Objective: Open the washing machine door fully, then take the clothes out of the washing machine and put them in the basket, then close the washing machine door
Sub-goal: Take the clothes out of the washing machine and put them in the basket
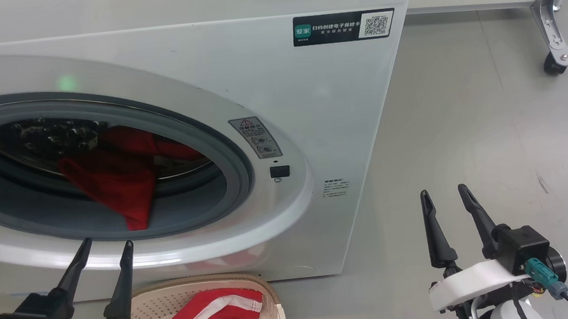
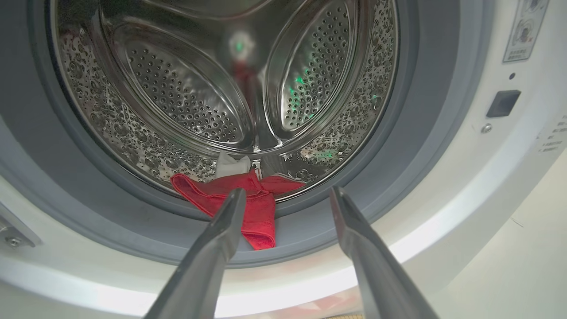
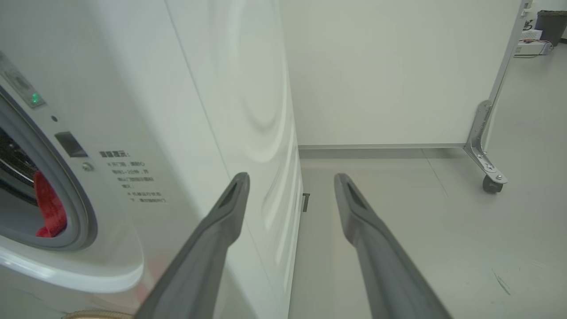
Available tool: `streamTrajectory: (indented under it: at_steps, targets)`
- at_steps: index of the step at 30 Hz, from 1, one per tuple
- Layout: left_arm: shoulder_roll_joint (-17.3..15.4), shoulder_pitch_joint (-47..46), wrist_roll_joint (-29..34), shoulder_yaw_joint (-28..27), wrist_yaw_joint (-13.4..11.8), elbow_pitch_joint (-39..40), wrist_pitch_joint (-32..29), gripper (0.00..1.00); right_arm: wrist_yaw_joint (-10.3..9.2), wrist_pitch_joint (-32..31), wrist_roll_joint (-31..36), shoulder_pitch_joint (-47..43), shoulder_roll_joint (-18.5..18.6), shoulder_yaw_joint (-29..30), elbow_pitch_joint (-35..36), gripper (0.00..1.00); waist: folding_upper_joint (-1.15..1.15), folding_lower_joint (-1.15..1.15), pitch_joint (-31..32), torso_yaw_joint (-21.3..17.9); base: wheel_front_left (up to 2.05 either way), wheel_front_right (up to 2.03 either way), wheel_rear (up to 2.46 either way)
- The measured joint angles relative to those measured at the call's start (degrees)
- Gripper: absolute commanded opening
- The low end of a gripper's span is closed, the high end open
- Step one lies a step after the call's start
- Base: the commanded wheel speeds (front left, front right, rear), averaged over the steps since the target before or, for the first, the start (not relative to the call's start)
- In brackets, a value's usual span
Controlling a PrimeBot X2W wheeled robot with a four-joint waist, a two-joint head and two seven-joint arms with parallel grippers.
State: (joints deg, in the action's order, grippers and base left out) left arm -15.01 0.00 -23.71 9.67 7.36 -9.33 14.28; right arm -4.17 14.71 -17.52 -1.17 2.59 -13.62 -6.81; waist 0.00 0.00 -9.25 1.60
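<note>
Left gripper: fingers stood apart, empty, aimed at the washing machine opening.
Red garment: hung over the grey door seal, just ahead of the fingertips.
Basket: sat below the opening, beside Left gripper, holding a red jersey.
Right gripper: fingers stood apart, empty, well apart from Red garment.

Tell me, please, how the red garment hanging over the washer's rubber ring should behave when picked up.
Probably floppy: the red garment drapes in folds over the grey rubber ring, so it should sag from wherever it is pinched. Likely light, being thin cloth. It may drag on the ring, since part lies inside the drum.
</note>
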Motion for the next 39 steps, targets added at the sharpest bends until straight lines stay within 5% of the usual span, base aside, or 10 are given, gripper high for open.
streamTrajectory:
  at_steps: [12,39]
  targets:
    - [-1.6,-4.04,-3.28,4.28,0.0,-6.98,0.0,1.0,0.0,0.0,0.34,0.93,0.0,-1.97,0.26,1.0,0.0,0.0,-3.1,-1.37,0.0,0.0,0.0]
    - [-3.9,-22.98,0.21,7.77,0.01,-27.32,-7.2,1.0,-0.71,0.0,0.25,3.89,0.04,-5.03,0.62,1.0,0.0,0.0,-8.43,-8.1,0.0,0.0,0.0]
